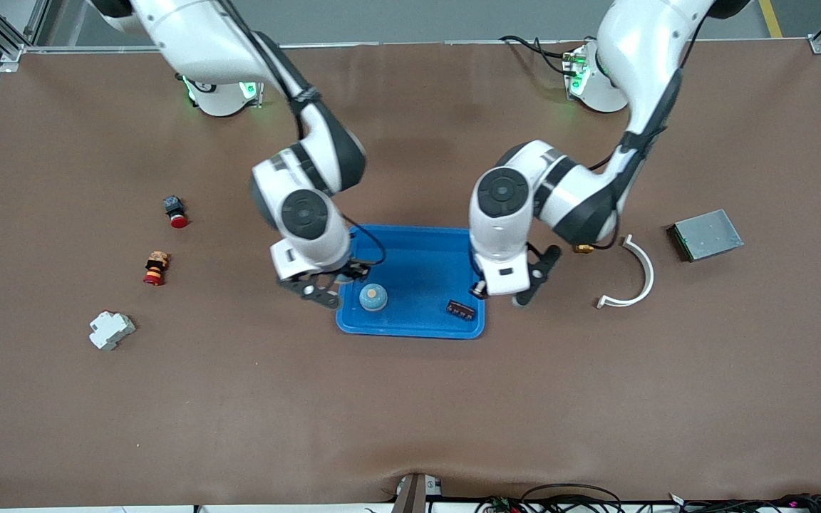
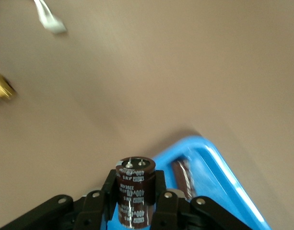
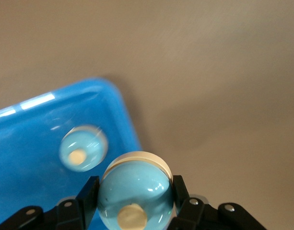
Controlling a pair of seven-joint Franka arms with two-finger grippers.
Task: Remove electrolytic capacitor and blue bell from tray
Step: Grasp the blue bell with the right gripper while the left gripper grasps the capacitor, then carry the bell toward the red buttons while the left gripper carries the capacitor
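My left gripper [image 1: 502, 292] hangs over the edge of the blue tray [image 1: 417, 249] at the left arm's end. It is shut on an upright dark brown capacitor [image 2: 135, 191] with white print. A second dark capacitor [image 1: 460, 309] lies in the tray, also seen in the left wrist view [image 2: 185, 176]. My right gripper [image 1: 331, 281] is over the tray's edge at the right arm's end, shut on a light blue bell [image 3: 135, 189] with a cream button. Another blue bell [image 1: 373, 297] sits in the tray, and the right wrist view shows it too [image 3: 83, 147].
Toward the right arm's end lie two red-tipped buttons [image 1: 177, 211] [image 1: 155, 268] and a white block [image 1: 111, 330]. Toward the left arm's end are a white curved piece [image 1: 635, 278], a brass fitting [image 1: 583, 249] and a grey metal box [image 1: 706, 234].
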